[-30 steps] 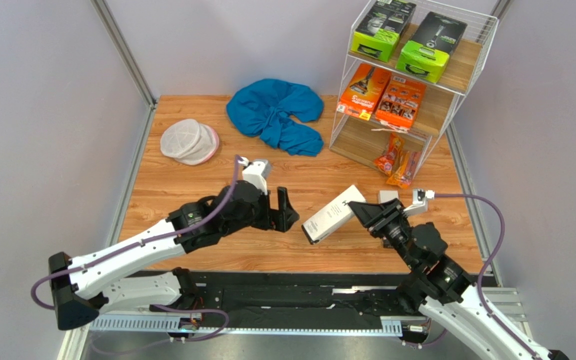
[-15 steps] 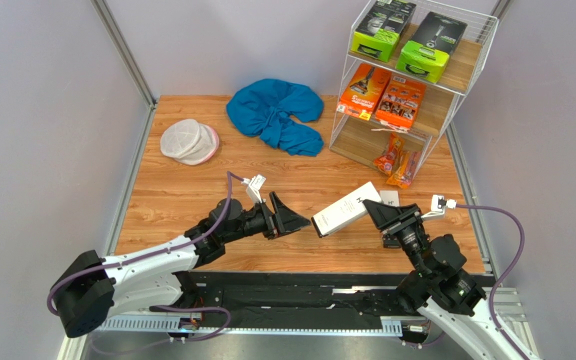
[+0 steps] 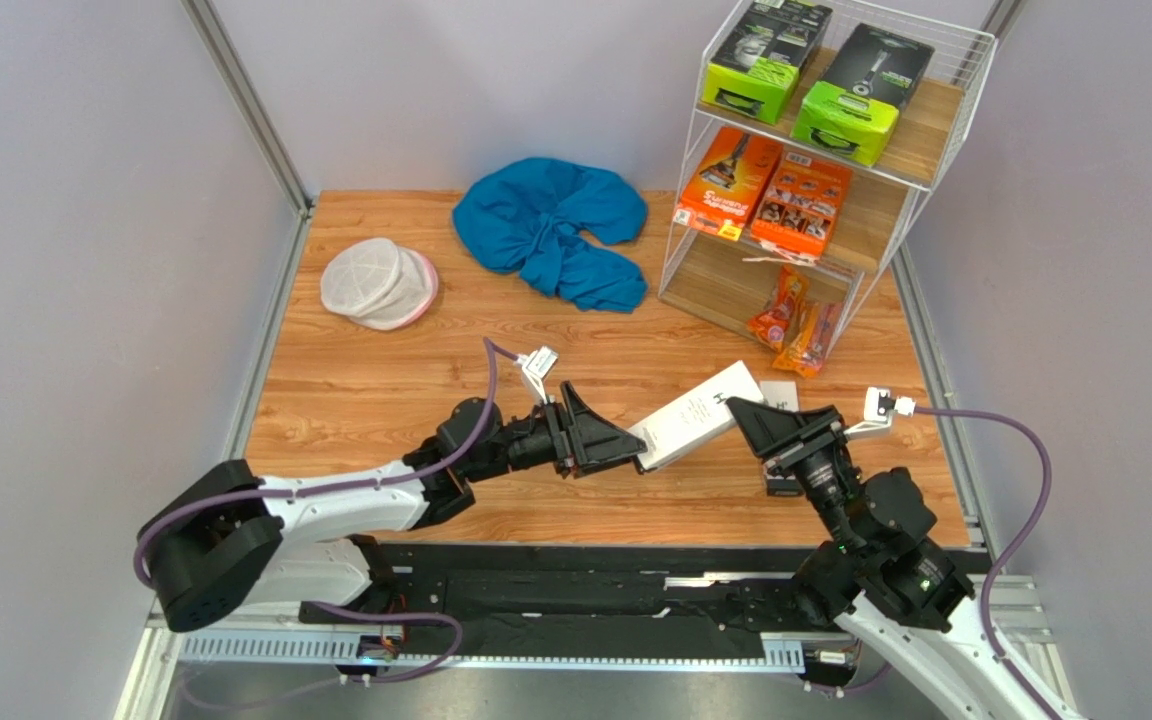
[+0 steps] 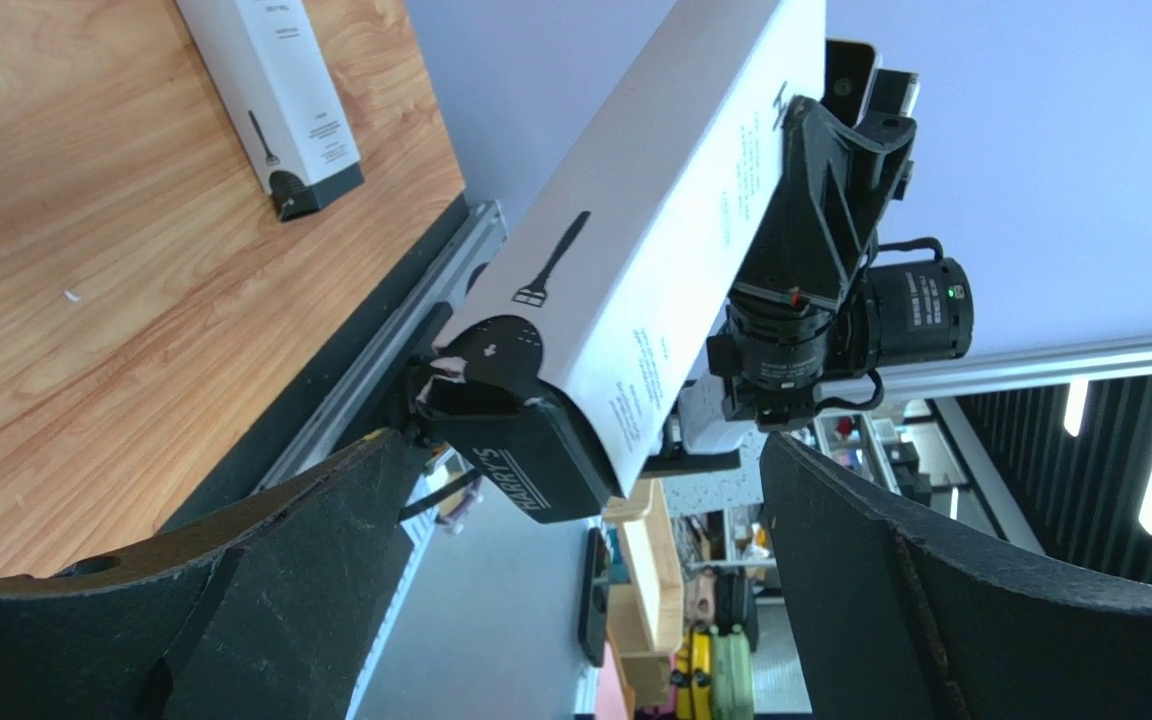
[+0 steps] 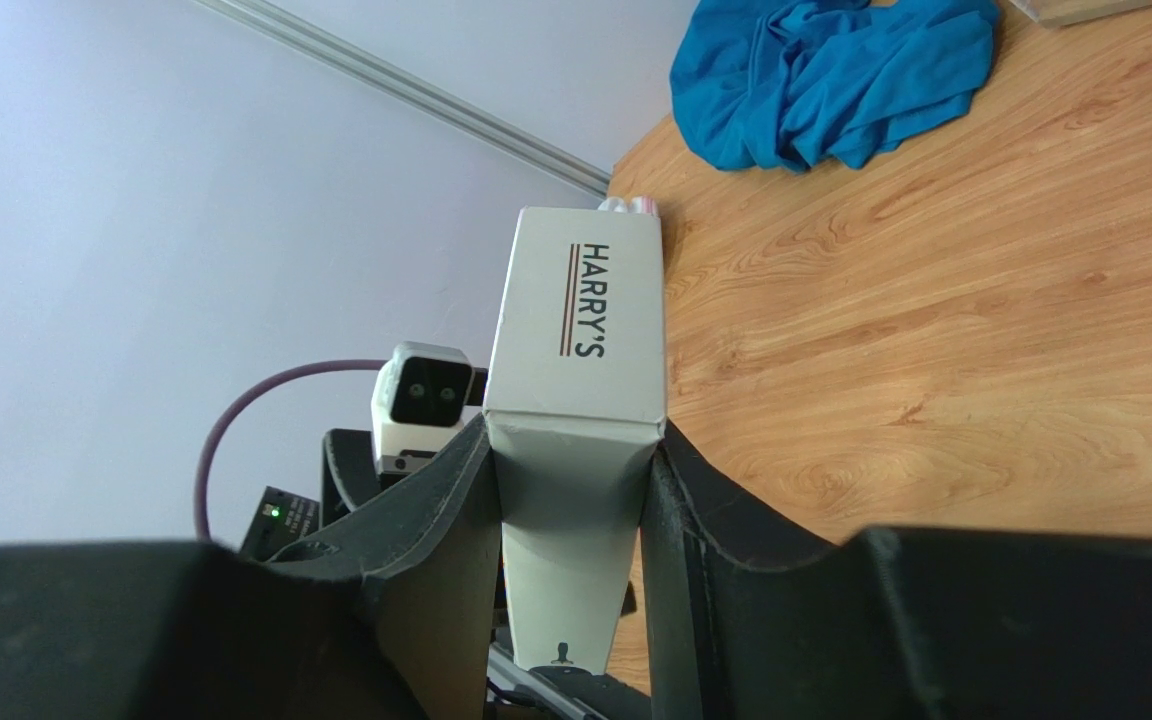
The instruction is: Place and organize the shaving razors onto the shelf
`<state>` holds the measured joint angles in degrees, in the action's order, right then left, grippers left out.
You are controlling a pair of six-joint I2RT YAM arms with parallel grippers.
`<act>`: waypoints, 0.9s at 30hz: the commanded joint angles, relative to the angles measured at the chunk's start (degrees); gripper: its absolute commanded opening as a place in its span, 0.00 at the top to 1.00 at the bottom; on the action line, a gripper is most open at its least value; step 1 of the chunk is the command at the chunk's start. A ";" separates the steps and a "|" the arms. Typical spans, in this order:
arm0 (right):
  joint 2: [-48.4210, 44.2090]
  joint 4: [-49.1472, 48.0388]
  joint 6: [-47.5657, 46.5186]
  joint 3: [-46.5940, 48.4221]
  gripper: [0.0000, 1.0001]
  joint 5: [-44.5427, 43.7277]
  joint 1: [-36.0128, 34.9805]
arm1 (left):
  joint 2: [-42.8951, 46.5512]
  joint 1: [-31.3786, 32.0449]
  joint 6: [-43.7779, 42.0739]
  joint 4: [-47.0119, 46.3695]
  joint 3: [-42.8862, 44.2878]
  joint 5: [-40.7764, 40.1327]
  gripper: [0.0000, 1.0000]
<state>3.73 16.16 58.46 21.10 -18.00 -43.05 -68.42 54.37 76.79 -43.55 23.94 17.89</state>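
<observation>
The right claw (image 3: 737, 414) grips a white box (image 3: 695, 422) by its upper-right end, mid-frame above the counter (image 3: 372, 398). The box's long axis runs from lower left to upper right. Its dark end points lower left, between the wide-spread fingers of the left claw (image 3: 627, 443).

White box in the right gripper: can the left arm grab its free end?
Probably yes. The left gripper is open, its fingers flanking the free end of the white box in the wrist view, nothing between. The right gripper holds the other end.
</observation>
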 commanded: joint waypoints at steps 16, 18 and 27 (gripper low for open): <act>-1.08 -0.71 1.58 3.33 0.62 -0.27 0.07 | -20.60 1.62 8.90 -37.30 3.30 0.30 0.89; -1.79 2.28 1.66 4.29 0.47 -1.77 0.16 | -20.70 1.62 8.64 -37.31 3.04 -0.48 0.91; -7.32 29.35 5.88 13.08 0.21 -14.07 0.07 | -23.85 1.44 4.86 -28.00 7.95 -4.00 1.00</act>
<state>0.67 34.61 61.73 30.04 -25.54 -42.61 -90.28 55.96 84.47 -71.22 26.76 16.56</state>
